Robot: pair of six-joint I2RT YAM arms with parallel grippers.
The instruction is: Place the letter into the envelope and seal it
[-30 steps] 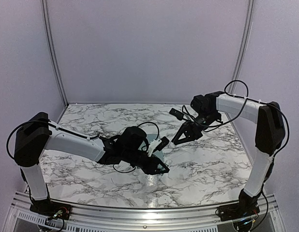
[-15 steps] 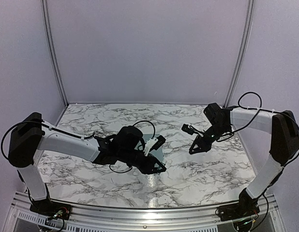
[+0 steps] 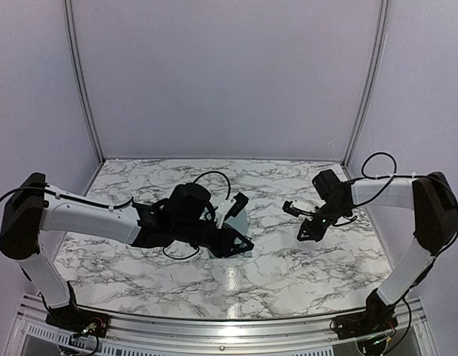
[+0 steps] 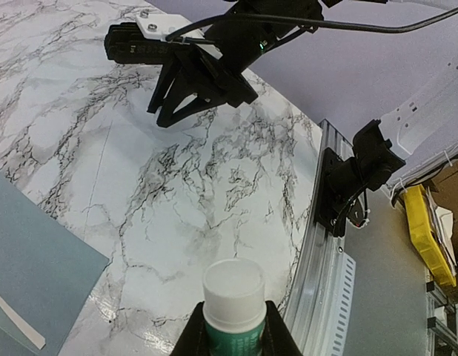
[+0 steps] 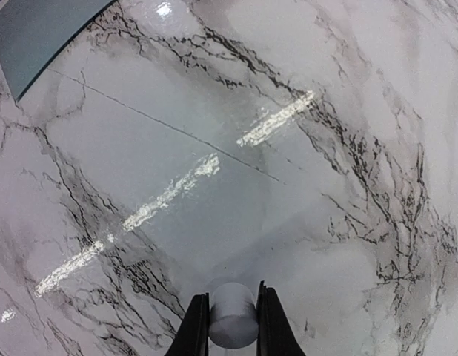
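Sealing looks like the step in hand. The left gripper [image 3: 242, 245] is closed on a small white and green tube [image 4: 233, 297] - glue, I think. It hangs low over the near edge of the envelope [image 3: 240, 222], which lies flat near the middle of the tabletop [image 3: 140, 178].

The right gripper [image 3: 309, 231] is off at 3 o'clock from the envelope, well apart from it. It is closed on a little round grey-white piece [image 5: 233, 315]. That may be the cap of the tube, but I cannot say for sure.

The letter is not to be seen in any view. My guess is that it is already inside the envelope, since no tan paper lies on the tabletop. The left arm hides part of the envelope, so it could be under there too.

In the left wrist view the envelope fills the corner at 7 o'clock, and a thin pale strip [image 4: 20, 320] shows on it. That may be the edge of the flap.

Next, the tube has to come down so its tip touches the flap edge, then slide along it. The push must be soft - a hard push could shove the thin paper or crease it. After that the flap has to be folded over and pressed flat. The right gripper is full, so it may have to put its piece down first to help.
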